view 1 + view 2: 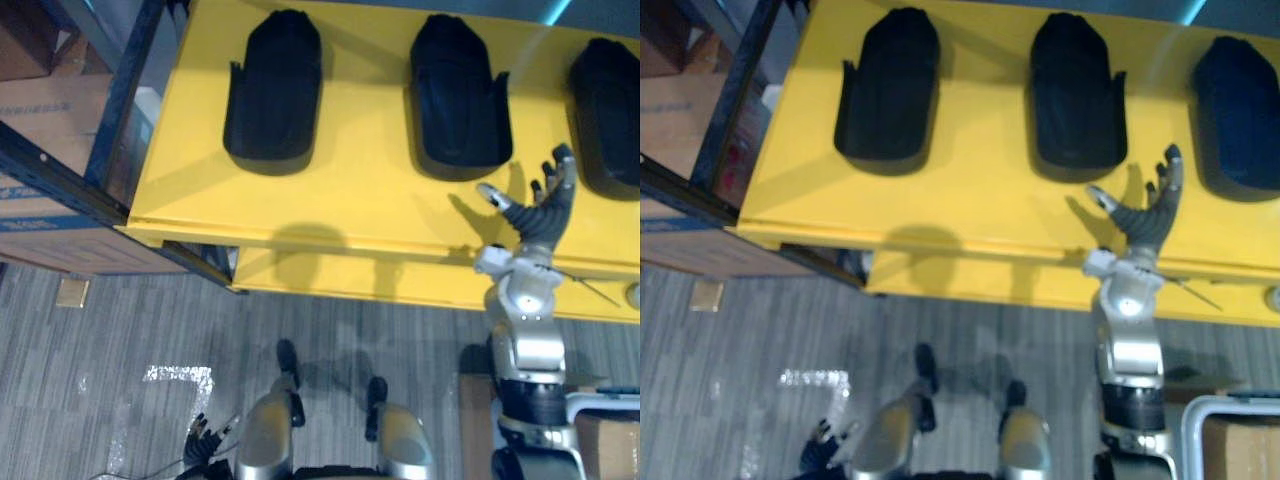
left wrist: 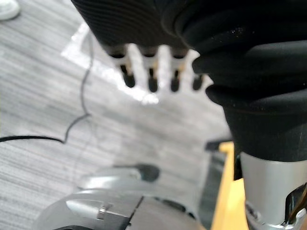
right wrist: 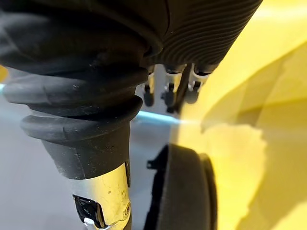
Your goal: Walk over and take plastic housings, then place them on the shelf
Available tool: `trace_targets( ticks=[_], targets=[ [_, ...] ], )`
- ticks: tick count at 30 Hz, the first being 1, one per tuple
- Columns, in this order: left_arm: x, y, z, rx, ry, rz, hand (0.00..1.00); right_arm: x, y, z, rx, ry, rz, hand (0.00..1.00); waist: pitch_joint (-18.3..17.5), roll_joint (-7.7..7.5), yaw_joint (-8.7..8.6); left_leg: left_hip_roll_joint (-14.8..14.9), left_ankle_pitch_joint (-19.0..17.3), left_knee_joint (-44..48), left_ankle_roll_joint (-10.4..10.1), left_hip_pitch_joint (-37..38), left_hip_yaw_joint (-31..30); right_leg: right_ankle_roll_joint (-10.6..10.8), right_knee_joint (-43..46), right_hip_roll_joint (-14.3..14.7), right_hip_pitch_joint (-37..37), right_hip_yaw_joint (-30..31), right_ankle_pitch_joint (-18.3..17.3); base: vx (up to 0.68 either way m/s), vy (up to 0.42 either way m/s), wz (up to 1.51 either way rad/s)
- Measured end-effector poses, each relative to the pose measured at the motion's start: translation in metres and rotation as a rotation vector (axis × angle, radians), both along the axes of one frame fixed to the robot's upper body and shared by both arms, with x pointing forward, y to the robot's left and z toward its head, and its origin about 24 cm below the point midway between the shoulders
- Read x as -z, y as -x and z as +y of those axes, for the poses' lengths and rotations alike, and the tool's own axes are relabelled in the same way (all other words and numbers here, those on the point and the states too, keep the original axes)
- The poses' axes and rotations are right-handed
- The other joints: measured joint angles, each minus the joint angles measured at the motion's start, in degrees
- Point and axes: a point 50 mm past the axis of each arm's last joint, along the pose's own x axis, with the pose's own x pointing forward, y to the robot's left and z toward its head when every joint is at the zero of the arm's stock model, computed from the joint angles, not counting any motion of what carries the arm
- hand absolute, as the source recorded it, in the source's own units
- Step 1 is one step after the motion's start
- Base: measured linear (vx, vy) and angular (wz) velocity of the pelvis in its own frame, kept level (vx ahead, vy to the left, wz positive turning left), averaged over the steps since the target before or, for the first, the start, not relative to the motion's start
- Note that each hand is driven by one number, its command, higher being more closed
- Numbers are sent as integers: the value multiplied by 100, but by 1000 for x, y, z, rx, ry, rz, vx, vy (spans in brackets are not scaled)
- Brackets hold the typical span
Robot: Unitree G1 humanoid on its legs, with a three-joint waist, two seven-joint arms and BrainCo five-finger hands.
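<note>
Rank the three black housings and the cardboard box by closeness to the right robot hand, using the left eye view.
1. Middle housing and right housing, flanking the right robot hand: too close to call.
2. Left housing, well to the left.
3. Cardboard box, far left.

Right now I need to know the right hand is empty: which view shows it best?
The left eye view: the right hand spreads open and empty above the yellow shelf, seen whole. The right eye view shows the same; the right wrist view catches its fingers past the dark cover.
</note>
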Motion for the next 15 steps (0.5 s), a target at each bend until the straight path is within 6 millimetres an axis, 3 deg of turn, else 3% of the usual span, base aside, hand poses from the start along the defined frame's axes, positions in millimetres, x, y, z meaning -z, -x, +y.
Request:
trace_targets(
  ticks=[8, 15],
  targets=[
    [0, 0, 0, 1, 0, 0, 0, -6, -18, 5, -69, 4, 20, 0, 4, 23, 9, -38, 41, -86, -12, 9, -50, -2, 16, -24, -4, -48, -7, 5, 4, 3],
    [1, 0, -7, 18, 15, 5, 0, -14, -29, 2, -83, 31, 26, 0, -5, 232, 15, -91, 106, -170, -19, 8, -172, 12, 140, -74, -27, -156, -85, 2, -1, 9]
  ],
)
